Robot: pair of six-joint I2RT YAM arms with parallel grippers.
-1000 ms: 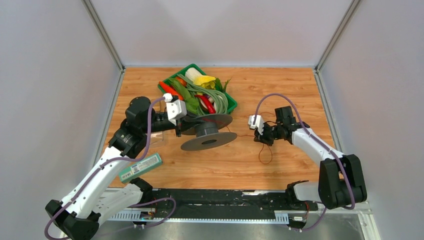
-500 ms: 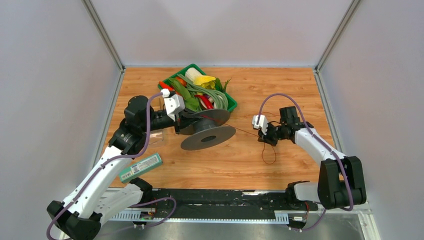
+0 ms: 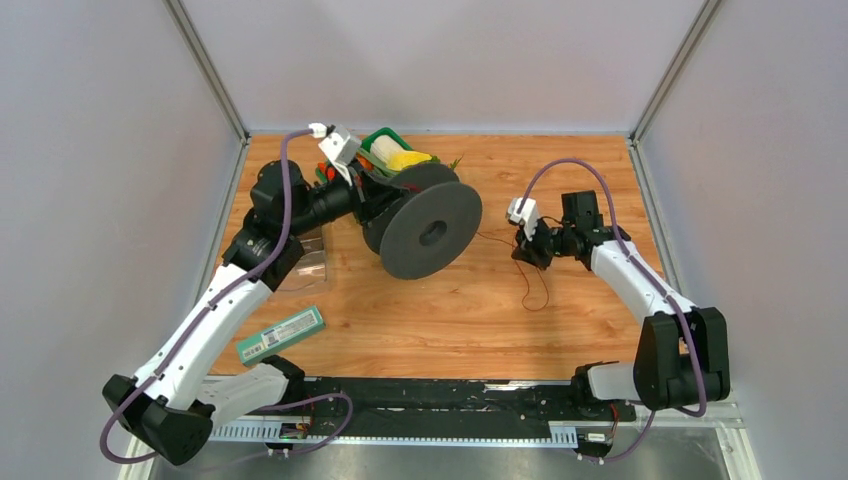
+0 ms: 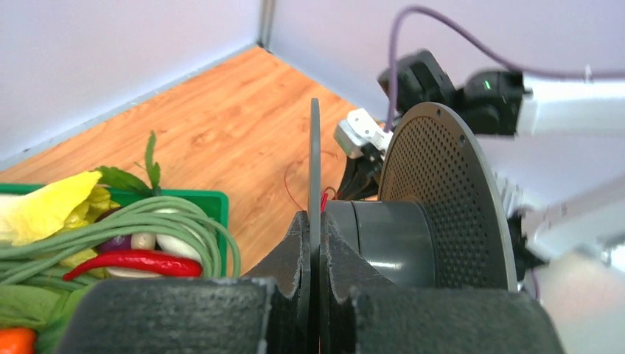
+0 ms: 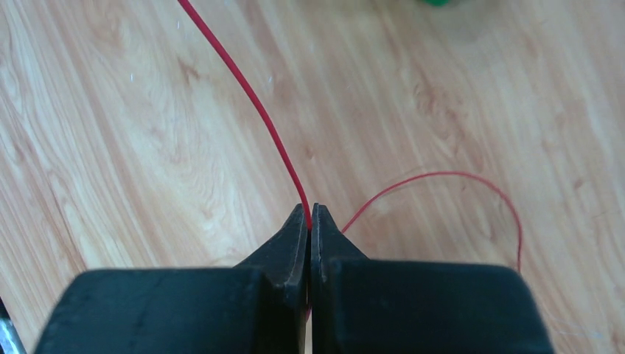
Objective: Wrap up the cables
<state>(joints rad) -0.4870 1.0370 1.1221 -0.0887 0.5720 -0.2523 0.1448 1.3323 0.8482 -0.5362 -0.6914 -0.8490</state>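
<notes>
A dark grey spool [image 3: 430,230] is held up on edge in front of the basket, one flat flange facing the camera. My left gripper [image 3: 368,198] is shut on the rim of its far flange; in the left wrist view the thin flange [image 4: 315,158] sits between my closed fingers [image 4: 298,247], with the hub [image 4: 387,232] and the perforated flange [image 4: 442,199] to the right. The thin red wire [image 3: 497,240] runs from the spool to my right gripper [image 3: 527,250], which is shut on it. The right wrist view shows the wire [image 5: 250,96] entering the closed gripper [image 5: 310,212], with a loose loop [image 5: 442,177] on the wood.
A green basket [image 3: 383,136] of toy vegetables stands behind the spool; in the left wrist view its rim [image 4: 210,200] holds pale green strands [image 4: 147,217]. A teal box [image 3: 281,333] lies front left. A clear plastic piece [image 3: 305,265] lies by the left arm. Slack wire [image 3: 530,290] trails below the right gripper.
My left arm has lifted the spool from near flat to standing on edge and drawn it back toward the basket. My right gripper has shifted slightly up and back, still holding the wire.
</notes>
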